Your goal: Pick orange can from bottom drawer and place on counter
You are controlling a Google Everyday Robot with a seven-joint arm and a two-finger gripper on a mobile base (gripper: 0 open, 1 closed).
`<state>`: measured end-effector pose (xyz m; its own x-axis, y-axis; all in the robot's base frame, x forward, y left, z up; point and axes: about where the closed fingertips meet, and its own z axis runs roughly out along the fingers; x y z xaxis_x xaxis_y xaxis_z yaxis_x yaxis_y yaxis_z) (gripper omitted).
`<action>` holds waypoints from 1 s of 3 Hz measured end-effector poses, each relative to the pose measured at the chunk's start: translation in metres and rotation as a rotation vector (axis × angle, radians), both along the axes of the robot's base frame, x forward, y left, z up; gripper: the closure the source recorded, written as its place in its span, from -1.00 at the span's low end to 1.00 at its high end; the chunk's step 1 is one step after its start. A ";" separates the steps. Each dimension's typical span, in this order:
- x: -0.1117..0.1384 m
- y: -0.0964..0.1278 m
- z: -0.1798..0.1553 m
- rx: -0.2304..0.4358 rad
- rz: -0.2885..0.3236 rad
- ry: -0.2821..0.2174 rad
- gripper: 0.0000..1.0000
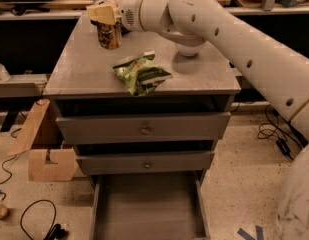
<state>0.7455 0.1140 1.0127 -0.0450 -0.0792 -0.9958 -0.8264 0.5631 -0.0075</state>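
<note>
The orange can (109,35) is at the far left of the counter (194,76), its base well above the grey surface. My gripper (105,15) sits on top of the can, its pale fingers (101,11) closed around the lid. The white arm reaches in from the right across the counter. The bottom drawer (149,209) is pulled open below, and its flat grey floor shows nothing on it.
A green snack bag (141,73) lies near the counter's front middle. Two closed drawer fronts with round knobs (144,130) sit above the open drawer. A cardboard piece (44,151) and black cables (36,219) lie on the floor at left. A wooden workbench runs behind.
</note>
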 end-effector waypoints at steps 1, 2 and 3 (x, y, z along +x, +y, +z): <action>0.025 0.027 0.001 -0.006 0.013 -0.002 1.00; 0.059 0.081 0.000 -0.014 0.054 0.002 1.00; 0.075 0.112 -0.016 -0.011 0.088 0.031 1.00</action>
